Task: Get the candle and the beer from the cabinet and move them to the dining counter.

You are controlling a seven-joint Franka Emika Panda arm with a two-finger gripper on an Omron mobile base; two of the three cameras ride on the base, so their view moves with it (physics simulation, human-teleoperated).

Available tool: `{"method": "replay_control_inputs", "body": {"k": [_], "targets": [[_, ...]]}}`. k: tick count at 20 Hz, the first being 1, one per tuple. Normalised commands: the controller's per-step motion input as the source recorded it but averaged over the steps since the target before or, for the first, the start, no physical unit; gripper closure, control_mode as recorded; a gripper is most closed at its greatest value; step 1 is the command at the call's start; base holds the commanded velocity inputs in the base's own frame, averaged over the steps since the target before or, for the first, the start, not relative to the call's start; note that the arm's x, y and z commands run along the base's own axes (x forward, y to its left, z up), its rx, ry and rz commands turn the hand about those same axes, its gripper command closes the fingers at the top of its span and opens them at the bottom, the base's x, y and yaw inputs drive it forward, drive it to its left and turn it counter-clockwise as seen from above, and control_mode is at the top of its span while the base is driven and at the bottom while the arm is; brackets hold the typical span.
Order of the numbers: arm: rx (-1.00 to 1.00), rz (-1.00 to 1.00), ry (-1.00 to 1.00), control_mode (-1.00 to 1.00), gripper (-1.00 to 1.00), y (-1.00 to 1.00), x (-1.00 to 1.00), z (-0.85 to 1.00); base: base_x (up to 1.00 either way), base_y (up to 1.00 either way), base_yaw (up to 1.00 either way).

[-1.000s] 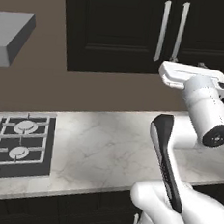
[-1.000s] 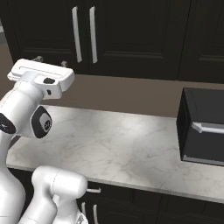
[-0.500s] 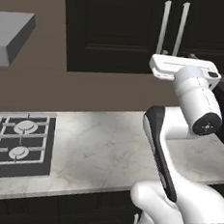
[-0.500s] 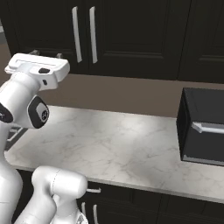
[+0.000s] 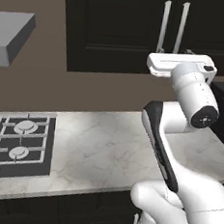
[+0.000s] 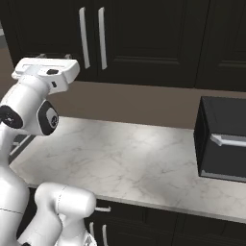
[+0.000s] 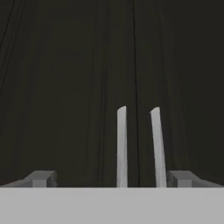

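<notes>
The cabinet is dark, and its double doors are shut. Two long silver handles run down the middle seam. My gripper is raised to the level of the doors' lower edge and points straight at them, a short way off. In the hand view the gripper is open, with one fingertip far left and the other far right. Both handles stand between them, further ahead. The candle and the beer are hidden behind the doors. The dining counter is out of view.
Below the cabinet runs a marble counter with a gas hob at its left. A grey hood hangs above the hob. A black box appliance with a silver handle stands on the counter at the right. Dark drawers sit below.
The hand has risen and moved a little left in the left base view, nearer the cabinet handles. The gripper has stayed open.
</notes>
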Motion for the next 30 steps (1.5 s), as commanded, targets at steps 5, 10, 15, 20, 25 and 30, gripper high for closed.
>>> {"method": "replay_control_inputs", "body": {"k": [5, 10, 15, 20, 25, 30], "targets": [[-0.01, 0.00, 0.00, -1.00, -1.00, -0.08, 0.34, 0.01, 0.00, 0.00, 0.00], [0.00, 0.00, 0.00, -1.00, -1.00, -0.17, 0.38, 0.01, 0.00, 0.00, 0.00], [0.00, 0.00, 0.00, -1.00, -1.00, -0.14, 0.40, 0.00, 0.00, 0.00, 0.00], [0.00, 0.00, 0.00, -1.00, -1.00, -0.01, 0.35, 0.00, 0.00, 0.00, 0.00], [0.00, 0.00, 0.00, -1.00, -1.00, 0.00, 0.32, 0.00, 0.00, 0.00, 0.00], [0.00, 0.00, 0.00, -1.00, -1.00, 0.00, 0.30, 0.00, 0.00, 0.00, 0.00]]}}
